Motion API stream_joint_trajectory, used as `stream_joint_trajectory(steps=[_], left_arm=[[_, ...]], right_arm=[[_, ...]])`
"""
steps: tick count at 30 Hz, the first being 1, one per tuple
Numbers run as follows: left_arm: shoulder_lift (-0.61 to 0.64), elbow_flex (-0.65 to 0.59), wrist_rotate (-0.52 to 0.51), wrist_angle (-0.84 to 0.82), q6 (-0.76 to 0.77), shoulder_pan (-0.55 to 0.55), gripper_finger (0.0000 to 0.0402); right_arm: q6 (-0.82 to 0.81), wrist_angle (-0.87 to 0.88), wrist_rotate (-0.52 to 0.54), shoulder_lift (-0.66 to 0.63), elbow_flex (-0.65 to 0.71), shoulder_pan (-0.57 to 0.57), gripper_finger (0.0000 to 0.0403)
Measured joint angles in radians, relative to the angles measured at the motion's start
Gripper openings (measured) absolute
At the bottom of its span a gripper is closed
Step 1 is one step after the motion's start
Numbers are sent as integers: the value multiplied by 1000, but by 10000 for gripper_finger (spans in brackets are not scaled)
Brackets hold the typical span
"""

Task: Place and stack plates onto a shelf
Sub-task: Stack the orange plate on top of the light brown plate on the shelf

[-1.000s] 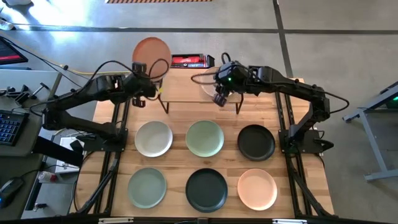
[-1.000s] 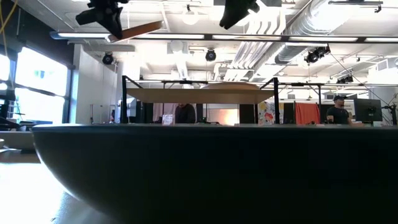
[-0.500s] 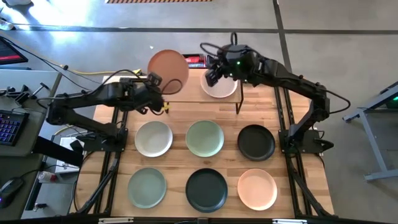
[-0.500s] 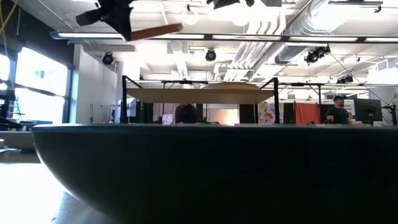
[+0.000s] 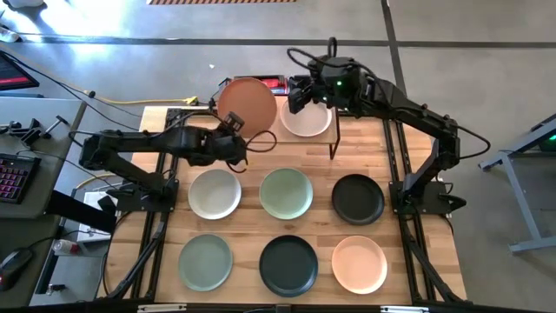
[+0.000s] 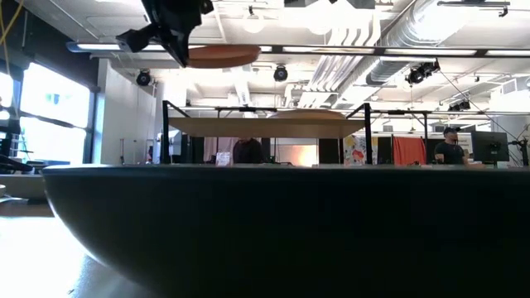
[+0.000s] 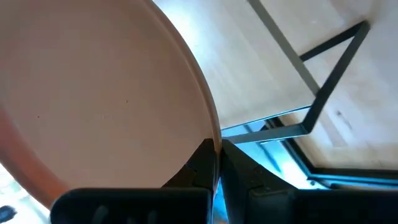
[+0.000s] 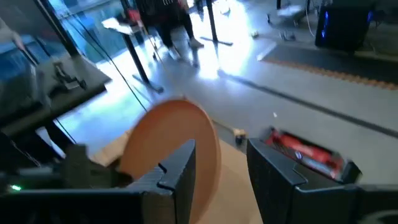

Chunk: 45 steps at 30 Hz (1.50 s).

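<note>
Rightward has swung the left pincer [image 5: 233, 141], pinching one peach plate [image 5: 247, 106]; right pincer [image 5: 298, 94] spread.

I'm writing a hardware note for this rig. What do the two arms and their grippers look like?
Both arms are dark, nearly black, built of slim jointed links on black frame bases, with thin black cables looping along them. The right arm's wrist shows a small green light. The left gripper has two dark, tapered fingers; the right gripper has two flat, blocky, dark grey fingers. No markings are readable.
</note>
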State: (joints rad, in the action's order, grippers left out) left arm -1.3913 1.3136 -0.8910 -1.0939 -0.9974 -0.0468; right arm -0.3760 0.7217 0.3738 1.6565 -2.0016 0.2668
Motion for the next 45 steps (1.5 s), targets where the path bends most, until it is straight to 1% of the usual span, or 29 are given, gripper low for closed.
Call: stream_joint_trajectory(steps=[3,6,8,10,17,22,27,31,35,40,45], left_arm=[[-23,0,-61,7,0,19,1],[-39,0,-99,39,0,35,1],[-49,0,-100,54,0,44,1],[-56,0,-101,59,-3,53,1],[-69,-1,-104,84,0,69,1],[-69,-1,-109,130,0,69,1],[-69,-1,-109,132,0,69,1],[-69,-1,-108,181,-1,68,1],[-69,-1,-108,233,-2,68,1],[-69,-1,-108,233,-8,68,1],[-69,-1,-105,232,-2,68,2]], right_arm=[[-15,47,-10,20,0,0,126],[-27,83,-35,45,0,-1,126],[-28,95,-63,61,2,-1,126],[-33,102,-69,72,2,-5,126],[-35,140,-68,99,2,-8,126],[-36,154,-67,111,2,-13,126],[-62,178,-67,114,2,-13,126],[-70,181,-50,114,2,-13,122],[-70,181,-49,114,2,-12,110],[-70,181,-45,113,2,-12,86],[-81,181,-38,113,2,-11,39]])
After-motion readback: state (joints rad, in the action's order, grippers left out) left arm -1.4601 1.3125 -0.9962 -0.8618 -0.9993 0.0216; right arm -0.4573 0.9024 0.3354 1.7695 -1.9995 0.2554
